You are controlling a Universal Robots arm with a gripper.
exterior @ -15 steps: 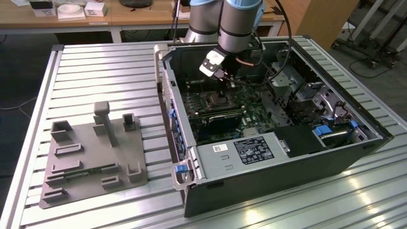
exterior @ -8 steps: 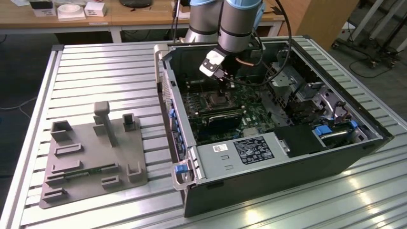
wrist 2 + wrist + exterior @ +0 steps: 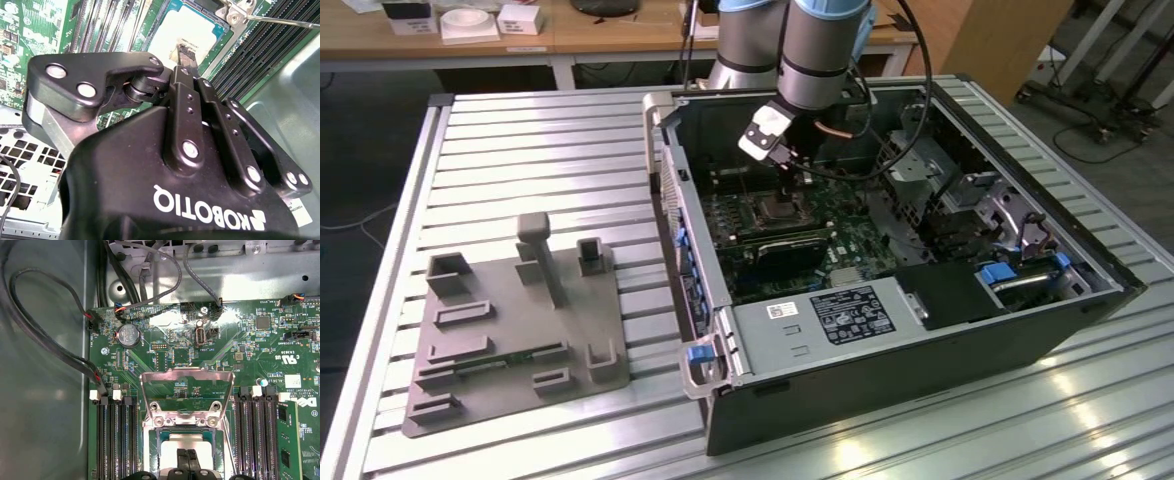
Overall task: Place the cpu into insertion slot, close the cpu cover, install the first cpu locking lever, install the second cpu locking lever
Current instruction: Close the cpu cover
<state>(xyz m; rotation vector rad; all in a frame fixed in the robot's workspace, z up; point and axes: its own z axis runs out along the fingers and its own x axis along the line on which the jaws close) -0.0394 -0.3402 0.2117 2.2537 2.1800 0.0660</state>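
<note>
**CPU in slot; cover and both levers outstanding**

Progress: The cpu (image 3: 187,441) is seen lying flat inside the insertion slot (image 3: 767,212), so the first step is judged done or at its very end. The cpu cover (image 3: 187,375) is stood up on its hinge, swung away from the slot, and green board is visible through its window. Closing has not been done. A thin locking lever (image 3: 285,21) is seen running off from beside the hinge bracket. With the cover up, it is judged unlatched, and both lever steps are taken as outstanding.

End effector: The end effector (image 3: 184,50) is held directly over the cpu's top, its two fingers pressed together with nothing between them. Whether the tips touch the chip cannot be told.

Location: In the exterior view the slot is found at about 10 o'clock from the centre of the open computer case (image 3: 854,400), which rests on the slatted table (image 3: 520,150). A grey fixture tray (image 3: 520,330) lies at 9 o'clock of the case, well apart from the arm.

Appearance: The cpu shows a pale, silvery square top with faint print. It sits within the socket rim and no tilt is made out. Long memory slots (image 3: 117,435) flank the socket on both sides.
</note>
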